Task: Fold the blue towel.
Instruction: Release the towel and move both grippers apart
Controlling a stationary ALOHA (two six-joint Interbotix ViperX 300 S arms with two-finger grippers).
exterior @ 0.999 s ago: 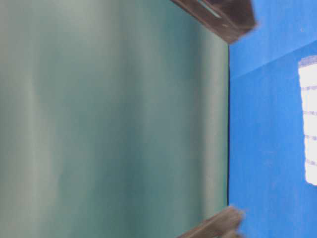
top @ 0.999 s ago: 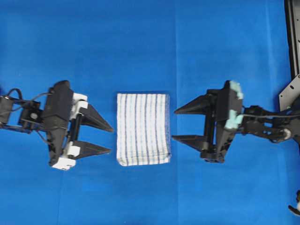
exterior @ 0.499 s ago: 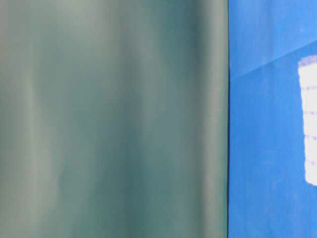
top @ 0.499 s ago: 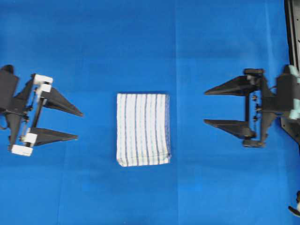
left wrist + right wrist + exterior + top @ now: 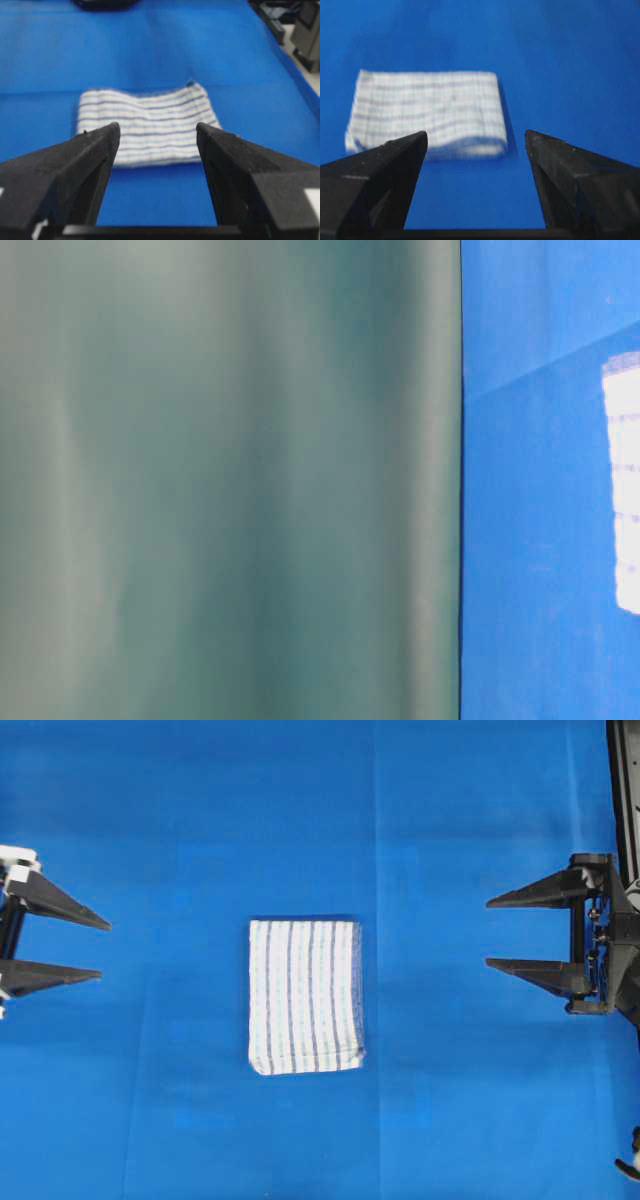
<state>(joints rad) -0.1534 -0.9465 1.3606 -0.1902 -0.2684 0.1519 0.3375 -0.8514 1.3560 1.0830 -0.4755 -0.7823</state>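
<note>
The blue towel [image 5: 305, 996], white with thin blue stripes, lies folded into a small rectangle at the middle of the blue covering. It also shows as the towel [image 5: 147, 124] in the left wrist view, the towel [image 5: 427, 113] in the right wrist view, and a white patch, the towel [image 5: 624, 485], at the right edge of the table-level view. My left gripper [image 5: 104, 951] stands open at the far left, well apart from it. Far to the right my right gripper [image 5: 488, 933] is open and holds nothing. The left gripper [image 5: 158, 131] and right gripper [image 5: 476, 136] both point at the towel.
A blue table covering [image 5: 320, 820] spreads over the whole surface. A black metal frame [image 5: 622, 800] runs along the right edge. A grey-green curtain [image 5: 230, 480] fills most of the table-level view. Dark equipment [image 5: 305, 35] sits beyond the covering's far right corner.
Both arms have drawn back from the towel, the left one to the left edge and the right one to the right edge. Their jaws stayed open. The towel has not moved.
</note>
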